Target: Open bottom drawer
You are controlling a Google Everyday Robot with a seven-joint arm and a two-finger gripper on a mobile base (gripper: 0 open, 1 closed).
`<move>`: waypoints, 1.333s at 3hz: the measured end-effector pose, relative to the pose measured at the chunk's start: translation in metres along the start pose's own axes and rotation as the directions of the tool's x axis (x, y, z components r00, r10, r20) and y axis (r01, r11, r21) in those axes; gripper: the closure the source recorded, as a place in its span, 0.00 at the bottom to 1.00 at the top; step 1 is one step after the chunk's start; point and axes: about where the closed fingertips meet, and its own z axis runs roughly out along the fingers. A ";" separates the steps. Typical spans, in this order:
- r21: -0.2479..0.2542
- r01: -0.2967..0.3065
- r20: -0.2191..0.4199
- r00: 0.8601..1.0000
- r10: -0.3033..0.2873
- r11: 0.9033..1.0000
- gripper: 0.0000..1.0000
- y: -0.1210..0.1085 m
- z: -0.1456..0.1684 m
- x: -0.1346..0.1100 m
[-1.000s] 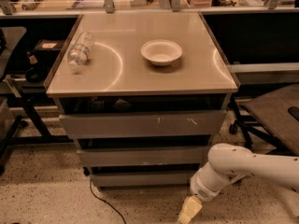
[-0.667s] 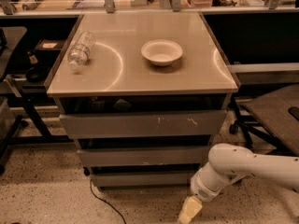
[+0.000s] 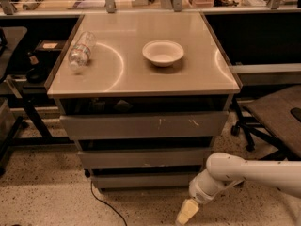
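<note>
We judge this the approach: the end effector (image 3: 187, 212) hangs below the counter's (image 3: 141, 81) front-right corner, near the bottom drawer (image 3: 146, 180), lowest under the front edge, seemingly shut. Whether it is spread or pressed together, we cannot tell. Next: catch the drawer front and pull.

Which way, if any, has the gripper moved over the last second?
Down. The gripper is lower than before, low near the floor, just below the right end of the bottom drawer.

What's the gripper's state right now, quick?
Gripper: cannot be told whether open or closed; it hangs near the floor, by the right end of the bottom drawer, not touching it.
</note>
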 end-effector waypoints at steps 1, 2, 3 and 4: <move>0.016 -0.028 0.059 0.998 0.027 0.999 0.00 -0.058 0.060 0.003; 0.016 -0.028 0.059 0.998 0.027 0.999 0.00 -0.058 0.060 0.003; 0.009 -0.044 0.088 0.995 0.043 0.999 0.00 -0.066 0.083 0.006; 0.033 -0.053 0.128 0.991 0.048 0.998 0.00 -0.092 0.120 0.001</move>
